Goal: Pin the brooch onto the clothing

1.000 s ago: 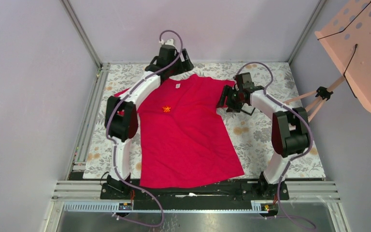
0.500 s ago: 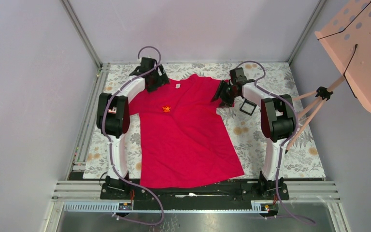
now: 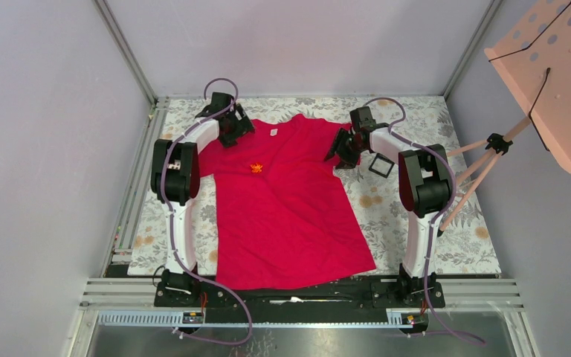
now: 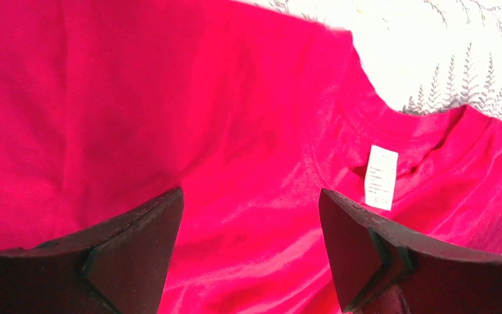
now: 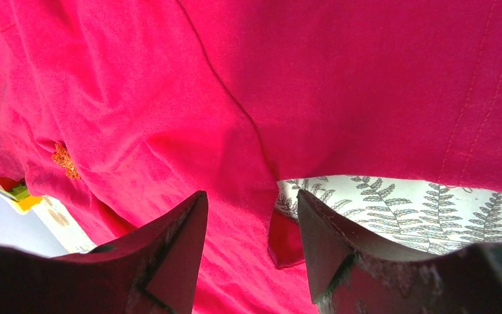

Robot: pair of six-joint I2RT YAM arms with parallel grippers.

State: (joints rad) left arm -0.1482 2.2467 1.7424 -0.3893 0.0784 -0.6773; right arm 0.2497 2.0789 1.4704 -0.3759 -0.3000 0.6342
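The clothing, a red T-shirt (image 3: 290, 216), lies flat on the floral tablecloth with its neck at the far side. The brooch (image 3: 256, 168), a tiny orange flower, sits on its chest left of centre. My left gripper (image 3: 232, 132) hovers over the shirt's left shoulder. In the left wrist view it (image 4: 250, 193) is open above bare red cloth (image 4: 137, 98), the white neck label (image 4: 382, 176) just right of it. My right gripper (image 3: 340, 152) is at the right armpit. It (image 5: 251, 193) is open over the sleeve seam, and the brooch (image 5: 64, 160) shows far left.
A small black square case (image 3: 381, 165) lies on the tablecloth (image 3: 416, 216) just right of my right gripper. A pink perforated panel on a stand (image 3: 557, 67) hangs over the right side. Metal rails (image 3: 130, 186) edge the table.
My left gripper has drawn back from beyond the collar to the left shoulder. My right arm has folded in toward the armpit, uncovering the black case, and its jaws have narrowed slightly.
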